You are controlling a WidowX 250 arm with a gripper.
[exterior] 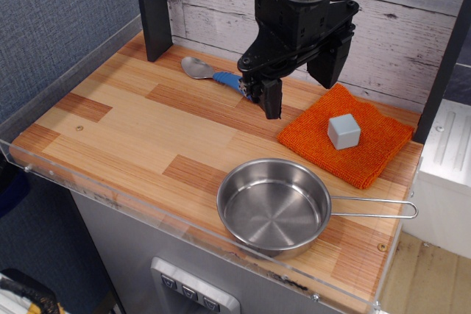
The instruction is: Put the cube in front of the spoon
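Observation:
The pale grey-blue cube (344, 131) sits on an orange cloth (346, 136) at the right of the table. The spoon (213, 74) lies at the back, its silver bowl to the left and its blue handle partly hidden behind my gripper. My gripper (303, 82) hangs above the table between the spoon and the cube, its fingers (271, 98) spread wide apart and empty. It is a little left of and above the cube, not touching it.
A steel pan (274, 206) with a long wire handle stands at the front right. A clear plastic rim (110, 200) runs along the table's front edge. A dark post (153, 6) stands at the back left, with a wood-plank wall behind.

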